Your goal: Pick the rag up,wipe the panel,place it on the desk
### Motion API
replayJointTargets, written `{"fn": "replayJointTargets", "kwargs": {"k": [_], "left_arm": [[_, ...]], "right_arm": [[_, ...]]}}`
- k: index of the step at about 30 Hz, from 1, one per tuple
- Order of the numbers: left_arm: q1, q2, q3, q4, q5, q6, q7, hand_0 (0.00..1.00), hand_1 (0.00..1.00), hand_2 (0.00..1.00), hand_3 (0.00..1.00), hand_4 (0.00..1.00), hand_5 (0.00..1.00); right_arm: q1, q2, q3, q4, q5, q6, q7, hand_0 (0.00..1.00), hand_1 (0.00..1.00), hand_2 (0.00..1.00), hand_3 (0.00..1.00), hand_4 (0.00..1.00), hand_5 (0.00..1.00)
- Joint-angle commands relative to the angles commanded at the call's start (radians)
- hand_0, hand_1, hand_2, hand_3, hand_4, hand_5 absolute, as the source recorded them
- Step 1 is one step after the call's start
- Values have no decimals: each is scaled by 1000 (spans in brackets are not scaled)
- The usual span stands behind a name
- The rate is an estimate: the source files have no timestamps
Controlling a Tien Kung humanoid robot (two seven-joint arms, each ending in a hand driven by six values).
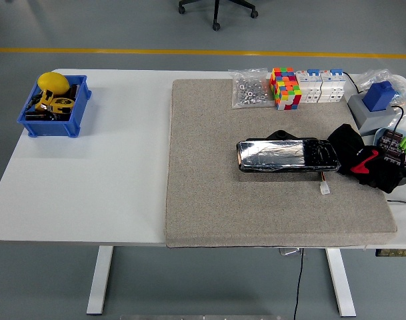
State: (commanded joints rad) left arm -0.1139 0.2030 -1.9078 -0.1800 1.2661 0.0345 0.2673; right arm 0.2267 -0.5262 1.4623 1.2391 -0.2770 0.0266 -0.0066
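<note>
Rag [346,143] first: I'm reading it as the black cloth bunched up just right of the panel [287,155], touching its right end. It runs into a red and black thing [371,164] further right of the panel, and I honestly can't tell where one stops and the other starts.

Fingers: neither hand is in the shot, so I can't say if they're open, curled or holding anything. Nothing has hold of the rag, so the pickup isn't done yet.

Moving out from there, the panel lies flat on the grey mat [216,200], shiny and dark, with a small white plug [324,189] on a wire just in front of its right end. Behind the panel are a bag of nuts [249,90] and a colour cube [286,87]. Far left of the panel is a blue bin [53,123] on the white table [109,173].

What could go wrong, imo:
- Black rag against black clutter, so a grab could pinch the red and black thing instead, or drag both.
- The rag touches the panel, so pulling it could shove the panel.
- While wiping, the plug's wire could snag the rag.
- The panel looks loose on the mat, so a hard wipe might slide it.
</note>
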Motion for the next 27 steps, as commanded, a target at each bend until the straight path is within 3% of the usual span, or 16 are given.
{"fn": "replayJointTargets", "kwargs": {"k": [27], "left_arm": [[-10, -4, -12, 0, 5, 0, 0, 685, 729, 731, 607, 671, 626]], "right_arm": [[4, -10, 25, 0, -4, 15, -15, 821, 812, 874, 905, 998, 721]]}}
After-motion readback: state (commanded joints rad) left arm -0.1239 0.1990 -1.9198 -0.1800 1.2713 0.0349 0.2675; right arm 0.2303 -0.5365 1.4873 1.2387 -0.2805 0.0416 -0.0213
